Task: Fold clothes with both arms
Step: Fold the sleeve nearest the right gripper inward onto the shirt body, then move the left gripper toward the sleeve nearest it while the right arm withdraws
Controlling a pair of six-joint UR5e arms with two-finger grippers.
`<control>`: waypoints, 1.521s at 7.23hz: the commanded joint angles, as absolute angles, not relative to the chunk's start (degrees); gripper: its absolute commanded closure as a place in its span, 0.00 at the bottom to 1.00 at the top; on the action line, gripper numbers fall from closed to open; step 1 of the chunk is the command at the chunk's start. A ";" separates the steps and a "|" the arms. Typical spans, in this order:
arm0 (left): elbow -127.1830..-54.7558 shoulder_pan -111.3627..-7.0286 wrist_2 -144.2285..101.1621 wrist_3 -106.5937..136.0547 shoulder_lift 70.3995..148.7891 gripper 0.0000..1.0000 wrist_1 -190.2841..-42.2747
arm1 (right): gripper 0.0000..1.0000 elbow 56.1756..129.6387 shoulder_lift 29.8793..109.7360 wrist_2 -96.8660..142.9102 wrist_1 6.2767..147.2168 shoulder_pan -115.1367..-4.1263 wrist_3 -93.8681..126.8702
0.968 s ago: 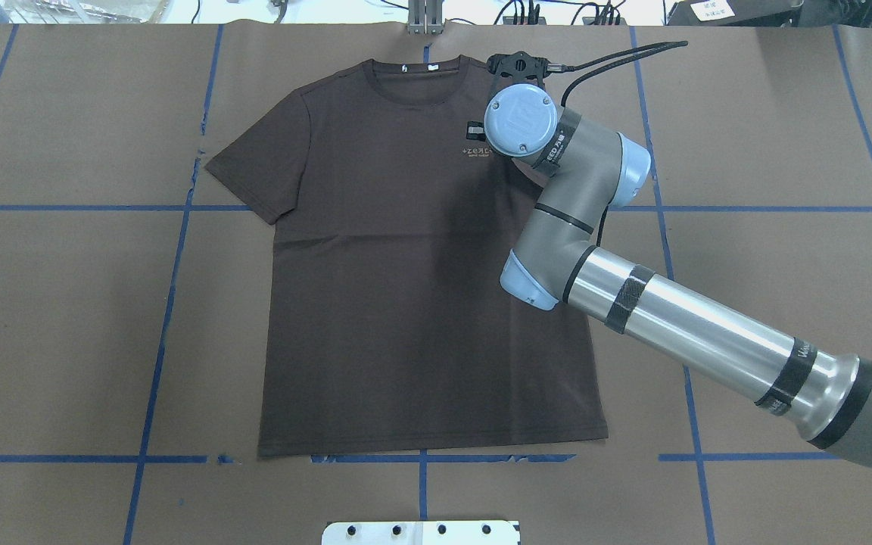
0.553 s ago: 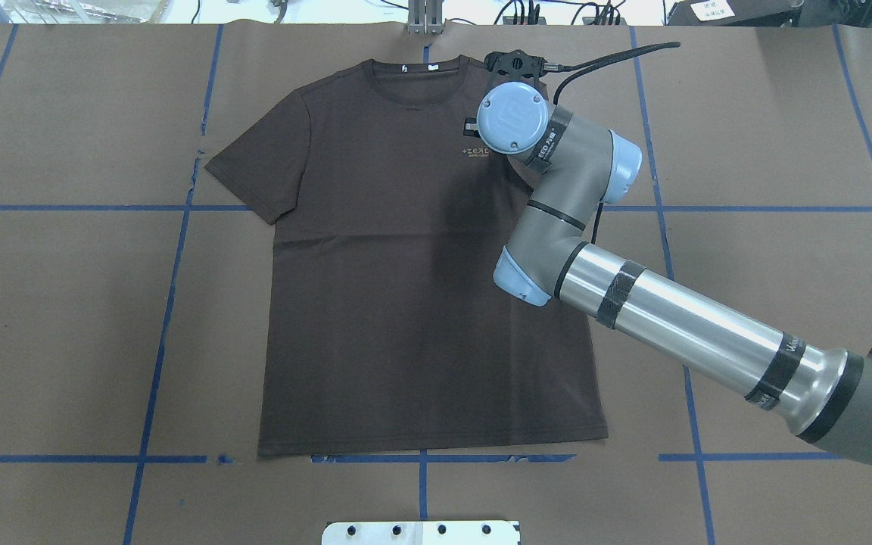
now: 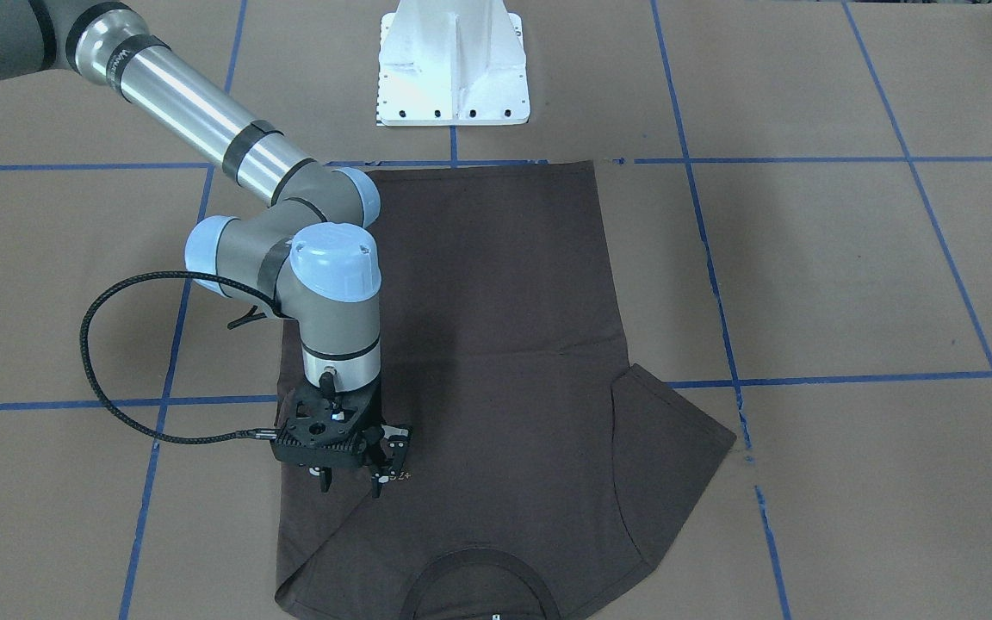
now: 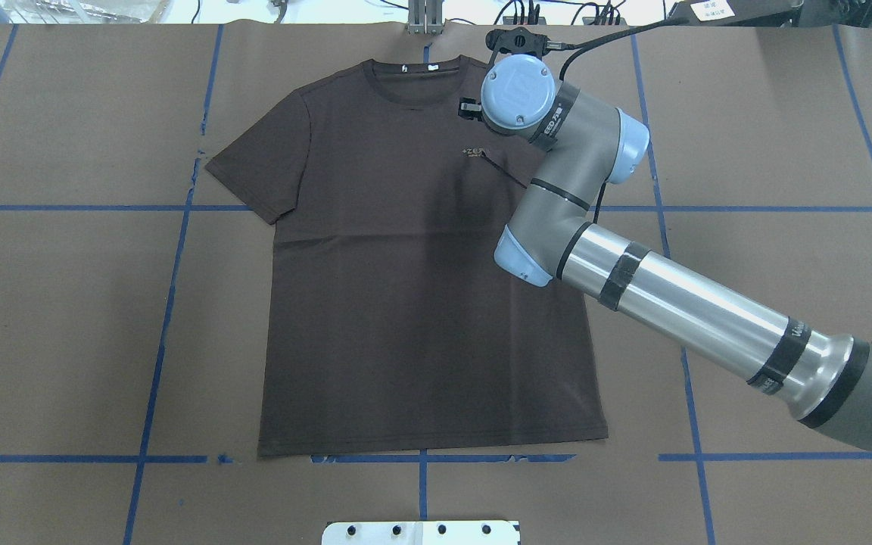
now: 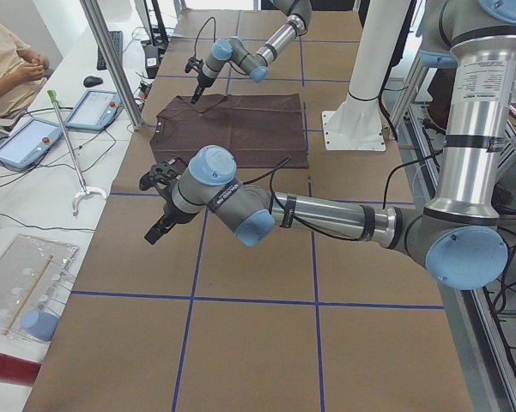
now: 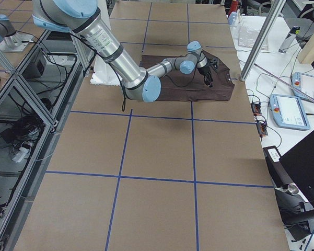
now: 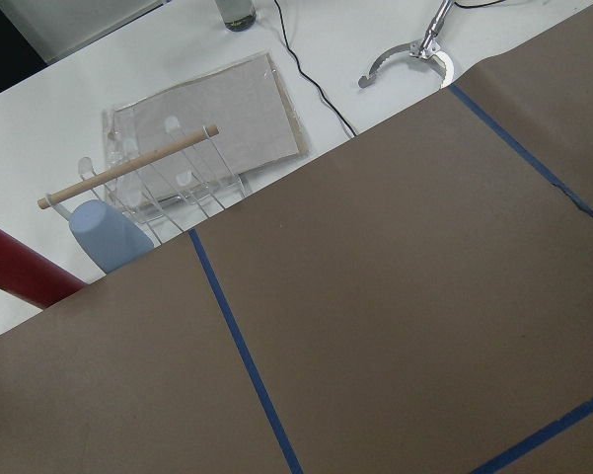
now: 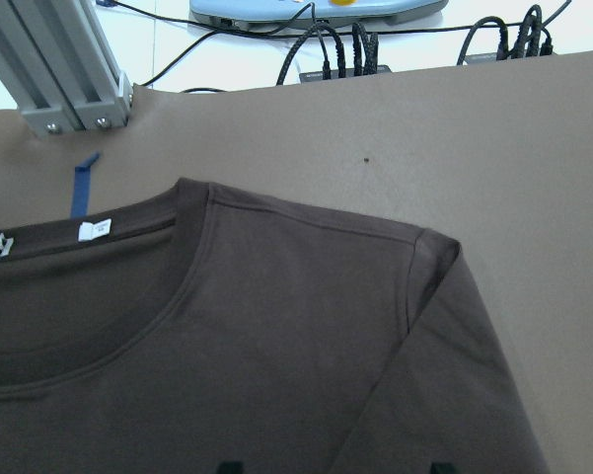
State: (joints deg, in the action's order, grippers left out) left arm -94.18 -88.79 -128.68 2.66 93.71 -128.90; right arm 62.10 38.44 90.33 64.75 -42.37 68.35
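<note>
1. Centrally on the brown-papered table (image 4: 65, 303): dark grey-brown T-shirt (image 4: 406, 318); lies flat and front up, ribbed collar (image 4: 417, 85) toward the edge away from the robot, hem toward the white base pedestal (image 3: 453, 69).
2. Inside the collar: white neck tag (image 4: 432, 68). On the chest: small pale lettering (image 4: 472, 154).
3. On the robot's left side: spread sleeve (image 4: 258, 170), flat on the paper. On the robot's right side: folded sleeve (image 3: 311, 530), turned in over the chest, with a slanting edge up to the lettering.
4. Directly over the folded sleeve, just beside the lettering: right gripper (image 3: 350, 486); points slantwise down, jaws parted, nothing between the fingers. Cannot tell whether the tips touch the cloth.
5. Behind it: right arm (image 4: 678, 303); reaches slantwise over the shirt's right side, black cable (image 3: 96, 362) looping out from the wrist.
6. Well apart from the shirt, toward the table's left end: left arm (image 5: 326, 219); stretches high over bare paper. Left gripper (image 5: 154, 233) visible only from the side camera; cannot tell whether open or closed.
7. Across the table: blue tape lines (image 4: 156, 363) in a grid.
8. Past the far edge: aluminium post (image 8: 59, 69) and a white bench with a clear rack and wooden dowel (image 7: 128, 166) and a red cylinder (image 7: 20, 281); at the bench, a seated person (image 5: 9, 69).
</note>
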 commanded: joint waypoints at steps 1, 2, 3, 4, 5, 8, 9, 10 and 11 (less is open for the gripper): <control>-93.78 -86.59 -128.67 6.12 93.78 0.00 -135.15 | 0.00 69.21 39.45 103.65 72.71 -49.88 58.50; -93.69 -81.96 -128.15 11.98 94.48 0.00 -135.09 | 0.00 75.78 42.42 109.63 78.34 -54.27 51.31; -93.52 -78.00 -127.88 20.65 96.74 0.00 -135.00 | 0.00 82.03 48.19 115.34 79.79 -59.19 44.45; -93.60 -74.65 -126.40 31.27 97.81 0.00 -135.26 | 0.00 84.53 53.21 120.27 79.11 -63.41 37.60; -93.78 -69.22 -119.77 41.56 99.21 0.07 -135.52 | 0.00 85.51 57.00 124.93 79.10 -67.55 31.00; -85.98 -54.62 -107.54 64.91 109.31 0.44 -135.70 | 0.00 85.69 62.31 130.08 78.23 -74.00 21.71; -80.13 -52.06 -105.40 65.30 113.51 0.46 -135.88 | 0.00 85.69 62.49 130.17 78.14 -74.00 21.80; -76.85 -50.99 -105.29 66.35 116.08 0.47 -135.88 | 0.00 85.69 62.58 130.08 78.13 -74.00 21.88; -74.38 -50.19 -105.21 67.49 117.41 0.48 -135.88 | 0.00 85.69 62.58 129.99 78.13 -74.00 22.15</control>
State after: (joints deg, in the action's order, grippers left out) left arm -78.05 -51.62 -105.77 65.97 114.99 -135.86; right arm 85.69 62.48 130.04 78.18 -73.95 21.99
